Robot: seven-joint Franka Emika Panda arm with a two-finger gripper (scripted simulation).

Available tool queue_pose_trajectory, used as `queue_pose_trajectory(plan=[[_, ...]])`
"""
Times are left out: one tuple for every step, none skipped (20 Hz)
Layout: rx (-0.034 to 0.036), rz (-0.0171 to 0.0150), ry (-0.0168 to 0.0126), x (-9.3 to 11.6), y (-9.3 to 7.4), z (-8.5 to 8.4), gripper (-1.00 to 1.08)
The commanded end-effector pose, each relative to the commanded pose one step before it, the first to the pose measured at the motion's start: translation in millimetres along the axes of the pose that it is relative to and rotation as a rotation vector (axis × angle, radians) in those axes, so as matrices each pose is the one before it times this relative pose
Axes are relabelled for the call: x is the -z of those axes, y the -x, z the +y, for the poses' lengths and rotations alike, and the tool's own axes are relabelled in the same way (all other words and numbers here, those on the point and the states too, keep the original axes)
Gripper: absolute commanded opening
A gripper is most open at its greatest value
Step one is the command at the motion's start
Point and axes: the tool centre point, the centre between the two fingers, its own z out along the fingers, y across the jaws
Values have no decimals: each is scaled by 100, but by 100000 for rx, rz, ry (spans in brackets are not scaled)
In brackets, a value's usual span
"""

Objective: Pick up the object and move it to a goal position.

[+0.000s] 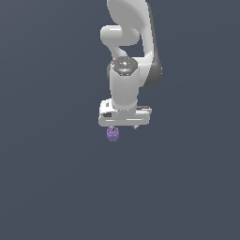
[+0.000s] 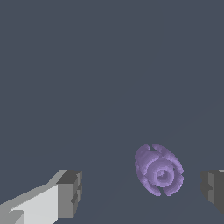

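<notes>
Gripper (image 2: 142,192) with fingers spread apart above off-centre purple object (image 2: 159,169); risk of one finger hitting it on lowering.

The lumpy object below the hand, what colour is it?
Purple, with a swirled, bumpy surface; the wrist view shows it best.

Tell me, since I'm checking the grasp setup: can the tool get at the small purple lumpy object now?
Not yet: the small purple lumpy object sits below one of the open tool fingers, so the hand must first shift sideways, with nothing blocking.
</notes>
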Motion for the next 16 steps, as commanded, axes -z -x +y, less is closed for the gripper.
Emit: queue_pose_trajectory(plan=[[0, 0, 0, 0, 0, 1, 100], [-79, 8, 57, 13, 0, 79, 100], [-255, 22, 173, 39, 1, 244, 100], [-412, 34, 278, 66, 2, 396, 100], [-576, 45, 385, 96, 2, 547, 100], [-746, 53, 492, 131, 0, 694, 100], [-805, 51, 520, 154, -6, 725, 100], [-651, 37, 408, 141, -14, 561, 100], [-484, 25, 292, 124, -21, 391, 100], [-312, 15, 177, 100, -24, 225, 100], [-139, 6, 67, 62, -21, 72, 100], [0, 0, 0, 7, -5, -30, 100], [168, -8, -99, -51, 14, -99, 100], [157, -6, -62, -99, 39, -50, 100], [164, -5, -43, -147, 64, 5, 100], [193, -5, -32, -195, 89, 41, 100]])
